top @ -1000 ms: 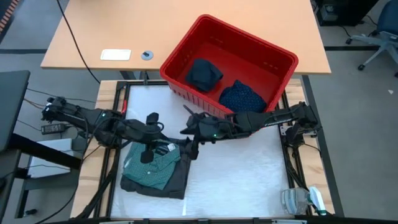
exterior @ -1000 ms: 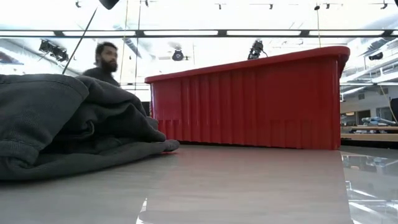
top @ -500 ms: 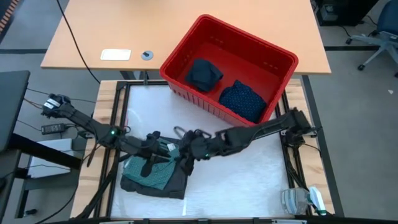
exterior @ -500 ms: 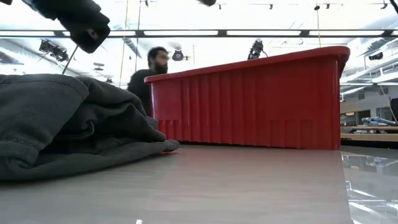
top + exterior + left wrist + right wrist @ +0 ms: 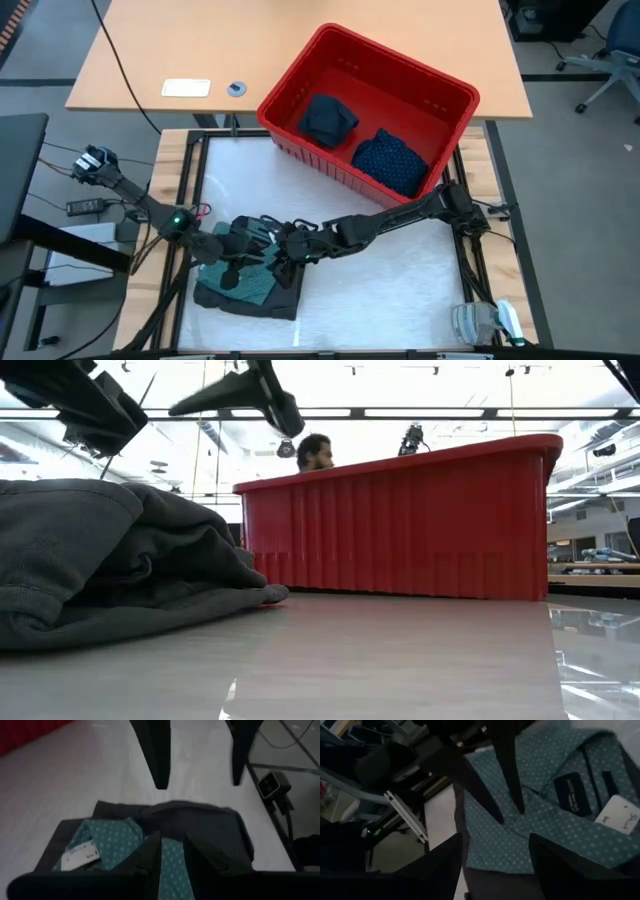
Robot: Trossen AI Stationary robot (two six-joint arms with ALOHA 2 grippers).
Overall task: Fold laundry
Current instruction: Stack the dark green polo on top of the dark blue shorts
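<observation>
A folded teal-green dotted shirt lies on a charcoal grey piece at the table's near left. My left gripper hovers over the shirt, its fingers a narrow gap apart with teal cloth showing between them. My right gripper faces it from the right, partly open, above the shirt's right part. In the low view both hang above the pile. A plain dark piece and a navy dotted piece lie in the red basket.
The red basket stands at the table's far right, partly over the far edge. Bare white table surface lies to the right of the pile. A clear object sits at the near right corner. A person shows behind the basket.
Both grippers have come down toward the shirt pile. The left has moved toward the near edge, and the right toward the left and near edges and has rolled somewhat. The garments have not moved. The person behind the basket has walked to the right.
</observation>
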